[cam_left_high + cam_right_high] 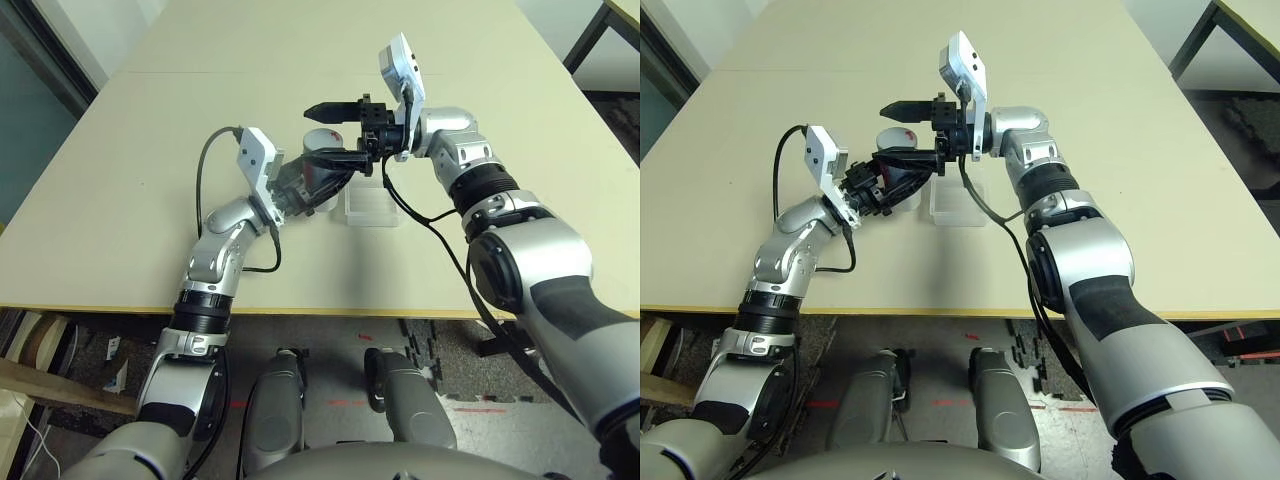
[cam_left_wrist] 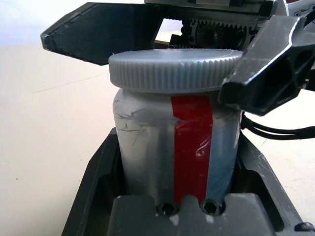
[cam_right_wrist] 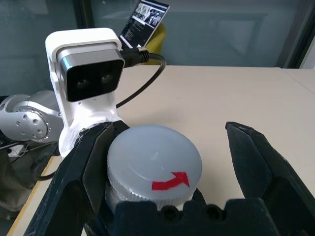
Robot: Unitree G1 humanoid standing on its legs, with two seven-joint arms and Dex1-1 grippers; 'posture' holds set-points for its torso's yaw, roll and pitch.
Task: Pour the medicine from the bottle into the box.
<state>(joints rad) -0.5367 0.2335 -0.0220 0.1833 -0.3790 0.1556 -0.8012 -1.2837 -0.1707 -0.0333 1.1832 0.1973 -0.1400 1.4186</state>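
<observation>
On the table (image 1: 200, 90), the clear tray (image 1: 372, 222) waits near, presumably to catch pellets. My left claw (image 2: 178, 132) pinches the silver bottle (image 2: 145, 147), likely steadying it; my right claw (image 3: 171, 127) spreads around its ribbed cap (image 3: 147, 152) (unscrewing comes first, I judge).

On the cap (image 3: 153, 162) of the bottle (image 2: 162, 142), you can see a red arrow (image 3: 170, 181), a sign with no lettering. Beyond the cap, a black card (image 3: 144, 22) carries white print in lines around a picture, too small for you to read. You get no readable words or numbers.
</observation>
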